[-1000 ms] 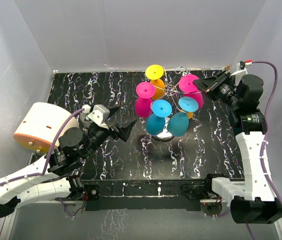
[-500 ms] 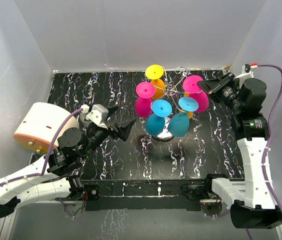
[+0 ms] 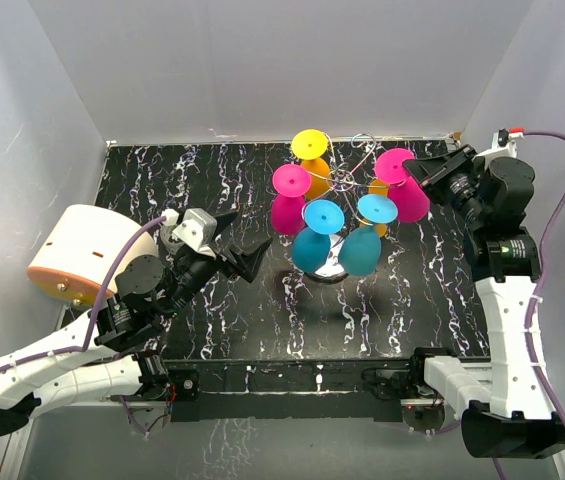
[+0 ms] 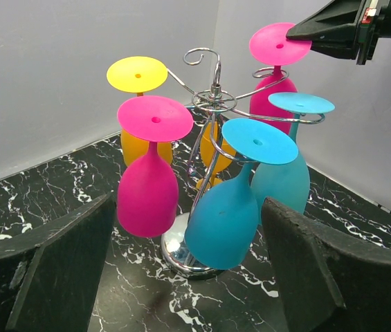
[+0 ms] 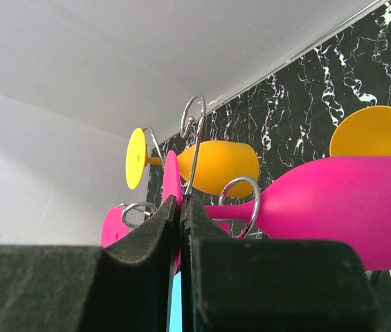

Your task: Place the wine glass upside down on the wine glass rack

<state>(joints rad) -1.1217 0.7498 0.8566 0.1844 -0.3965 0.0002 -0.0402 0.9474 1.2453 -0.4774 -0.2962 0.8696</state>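
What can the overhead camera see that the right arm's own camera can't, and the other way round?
Only overhead: the left gripper, open, and a white-and-orange object. Only right wrist: the pink wine glass stem resting in a wire loop. Both: the wine glass rack, a yellow glass, and the right gripper shut on that pink glass's foot.

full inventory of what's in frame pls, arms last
wine glass rack: 1, silver wire, shiny round base, mid-table toward the back
pink wine glass: 1, hanging upside down, rack's left in the top view
held pink wine glass: 1, upside down at the rack's right
blue wine glasses: 2, deep blue and teal, hanging upside down, near side
orange wine glasses: 2, yellow-footed one at the back, another partly hidden
domed object: 1, white over orange, table's left edge
table: 1, black, white veining
left claw: open, empty, facing the rack
right claw: shut on the held pink wine glass's foot
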